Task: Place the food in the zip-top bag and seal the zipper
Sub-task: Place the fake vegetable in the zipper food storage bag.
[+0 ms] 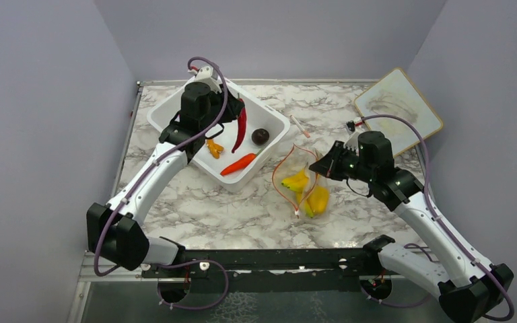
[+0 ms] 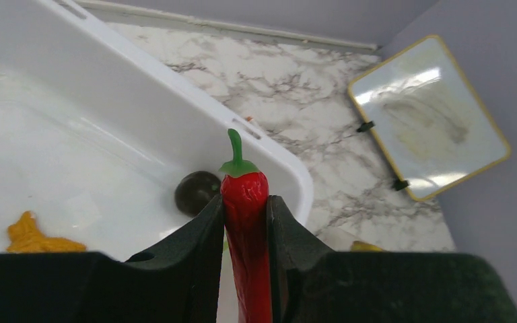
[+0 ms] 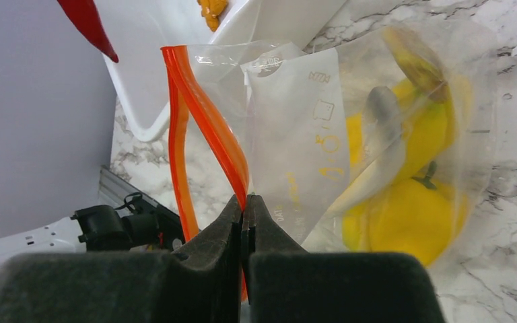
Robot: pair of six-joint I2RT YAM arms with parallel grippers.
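zip-top bag [image 1: 303, 185]: on the worktop [image 1: 202, 208] just beside the white tub [image 1: 269, 111]; mouth gaping
zipper [image 3: 205, 128]: unsealed; its two red-orange strips bow well apart
right hand [image 3: 244, 205]: pinched together on one zipper strip, propping the mouth up
left hand [image 2: 244, 205]: clamped on the red chili [image 2: 246, 229], stem upward, over the tub
done: banana [image 1: 296, 180] and yellow pepper [image 1: 318, 200] sit inside the bag
left to do: chili to carry across and drop in; carrot [image 1: 239, 163], dark round fruit [image 1: 260, 136] and orange bits [image 1: 213, 147] lie in the tub; after them, pressing the zipper shut
progress: about a third, by my judgement; two foods bagged, one in hand, the seal not yet begun
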